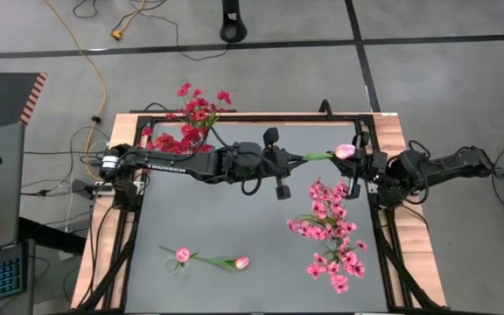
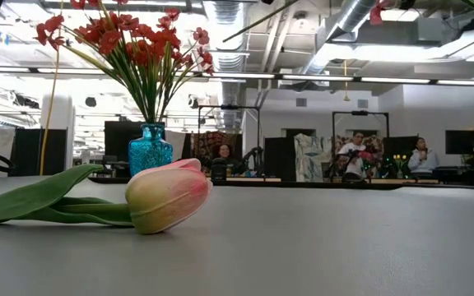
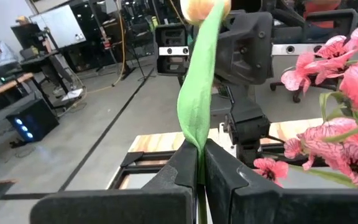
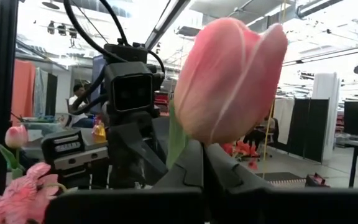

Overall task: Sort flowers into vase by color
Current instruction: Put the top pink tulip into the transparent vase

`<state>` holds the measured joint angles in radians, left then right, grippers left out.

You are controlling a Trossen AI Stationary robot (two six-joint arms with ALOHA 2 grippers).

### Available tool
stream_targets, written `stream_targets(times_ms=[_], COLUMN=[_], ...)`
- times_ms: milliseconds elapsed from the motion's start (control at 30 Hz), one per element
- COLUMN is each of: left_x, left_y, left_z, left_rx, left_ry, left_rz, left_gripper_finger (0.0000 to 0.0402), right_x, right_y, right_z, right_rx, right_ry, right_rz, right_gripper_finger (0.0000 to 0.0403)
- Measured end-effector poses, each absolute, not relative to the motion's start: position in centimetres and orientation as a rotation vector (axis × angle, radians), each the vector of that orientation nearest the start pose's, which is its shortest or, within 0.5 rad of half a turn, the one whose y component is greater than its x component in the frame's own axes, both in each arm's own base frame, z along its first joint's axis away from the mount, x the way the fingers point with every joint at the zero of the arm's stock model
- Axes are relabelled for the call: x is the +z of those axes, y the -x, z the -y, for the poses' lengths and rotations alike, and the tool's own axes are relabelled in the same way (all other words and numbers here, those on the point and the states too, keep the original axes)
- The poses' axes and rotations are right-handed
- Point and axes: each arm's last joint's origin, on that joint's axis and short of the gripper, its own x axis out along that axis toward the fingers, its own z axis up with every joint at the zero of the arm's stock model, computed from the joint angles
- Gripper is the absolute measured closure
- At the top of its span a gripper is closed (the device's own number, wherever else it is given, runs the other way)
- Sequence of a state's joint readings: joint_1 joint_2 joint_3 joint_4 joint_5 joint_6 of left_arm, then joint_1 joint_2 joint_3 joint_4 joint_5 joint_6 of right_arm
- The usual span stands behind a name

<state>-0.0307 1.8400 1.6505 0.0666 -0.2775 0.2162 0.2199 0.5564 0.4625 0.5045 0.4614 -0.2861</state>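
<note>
A pale pink tulip, its bud toward the table's right, hangs level above the table's far middle between both grippers. My left gripper is shut on its green leaf. My right gripper is shut at the bud's base. Red flowers stand in a blue vase at the far left. Pink flowers stand at the right; what holds them is hidden. Another tulip lies flat and a third stands upright near the front edge. My left gripper pinches the tulip's long green leaf between its two fingers, well back from the bud. The fingers lie level, pointing toward the table's right, along the stem. The tulip is clear of the table. My right gripper is shut just under the bud, coming from the table's right and slanting a little upward. Its own fingers hide the stem between them. The bud stands beyond the fingertips, clear of the table.
A black frame runs around the grey table top. The middle of the table between the red and pink flowers is bare. Cables lie on the floor beyond the far edge, and people sit far off in the room behind.
</note>
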Motion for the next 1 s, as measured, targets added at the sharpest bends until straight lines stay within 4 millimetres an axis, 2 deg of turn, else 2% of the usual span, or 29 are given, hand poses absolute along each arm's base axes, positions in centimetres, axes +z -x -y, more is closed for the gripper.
stream_targets(times_ms=[200, 400, 733, 1000], left_x=[35.5, 35.1, 35.0, 34.1], left_y=[-43.6, -43.6, -43.6, -43.3], left_z=[0.6, 0.6, 0.6, 0.6], left_rx=[0.229, 0.224, 0.22, 0.207], left_ry=[-0.203, -0.207, -0.207, -0.221], left_rz=[-0.186, -0.227, -0.234, -0.336], left_gripper_finger=[0.0361, 0.0315, 0.0309, 0.0308], right_x=[31.7, 31.7, 31.7, 31.4], right_y=[-13.1, -13.1, -13.1, -13.2], right_z=[-1.6, -1.6, -1.6, -1.6], right_rx=[-0.296, -0.299, -0.299, -0.292], right_ry=[0.142, 0.143, 0.145, 0.146], right_rz=[0.352, 0.351, 0.348, 0.314], right_gripper_finger=[0.0373, 0.0384, 0.0384, 0.0383])
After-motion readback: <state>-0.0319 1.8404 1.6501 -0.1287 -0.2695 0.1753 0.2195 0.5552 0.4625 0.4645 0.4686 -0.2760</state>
